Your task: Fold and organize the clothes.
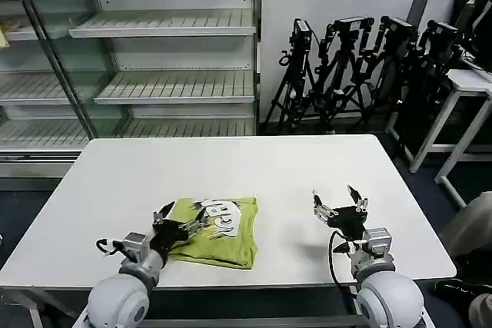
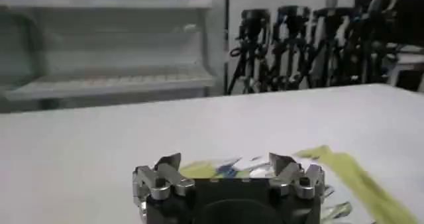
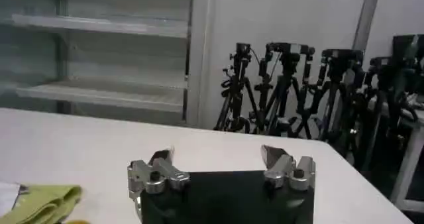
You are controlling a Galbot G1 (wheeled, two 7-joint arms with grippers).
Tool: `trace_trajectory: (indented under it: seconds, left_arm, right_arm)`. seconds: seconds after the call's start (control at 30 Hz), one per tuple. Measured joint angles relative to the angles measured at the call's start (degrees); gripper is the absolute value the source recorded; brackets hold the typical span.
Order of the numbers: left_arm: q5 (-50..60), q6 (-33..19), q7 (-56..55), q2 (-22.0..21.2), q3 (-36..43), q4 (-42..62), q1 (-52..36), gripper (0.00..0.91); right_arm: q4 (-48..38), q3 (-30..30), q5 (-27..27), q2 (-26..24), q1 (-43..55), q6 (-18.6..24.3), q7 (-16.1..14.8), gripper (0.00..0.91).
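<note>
The clothes (image 1: 219, 228), a lime yellow-green T-shirt with a white printed graphic facing up, lie folded into a compact rectangle on the white table (image 1: 254, 167), near its front edge and left of centre. My left gripper (image 1: 183, 220) is open at the shirt's near left edge, its fingers over the fabric with nothing pinched. In the left wrist view the gripper (image 2: 226, 160) has the shirt (image 2: 351, 179) just beyond it. My right gripper (image 1: 337, 199) hovers open above bare table to the shirt's right. The right wrist view shows that gripper (image 3: 218, 156) and a shirt corner (image 3: 43, 202).
Metal shelving (image 1: 165, 51) stands behind the table on the left. Several black tripods (image 1: 361, 67) lean against the back wall on the right. A white side table (image 1: 465, 101) stands at far right.
</note>
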Motion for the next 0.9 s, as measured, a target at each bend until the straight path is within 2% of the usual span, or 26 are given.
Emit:
trace_trajectory:
  seconds: [0.23,0.27,0.3,0.33,0.9]
  left_arm:
    - [-3.96,1.03,-0.01,-0.21,-2.93,2.31,1.23,0.907]
    - [-4.37,1.03,0.02,-0.32,-3.11,2.66,1.24,0.333]
    - [-4.84,1.03,0.10,-0.48,-3.29,3.12,1.20,0.081]
    - [-5.29,1.03,0.20,-0.62,-3.42,3.55,1.15,0.020]
    - [-8.98,-0.13,2.86,-2.28,-4.33,7.41,1.17,0.020]
  right_arm:
    - [-0.27,-0.63,-0.12,0.21,0.30,0.01,-0.01,0.907]
    - [-0.30,-0.70,-0.14,0.21,0.30,0.02,-0.02,0.907]
    - [-0.30,-0.74,-0.16,0.21,0.29,0.02,-0.02,0.907]
    - [-0.30,-0.74,-0.17,0.20,0.27,0.02,-0.02,0.907]
    - [-0.55,-0.99,-0.22,0.43,0.29,0.02,-0.03,0.907]
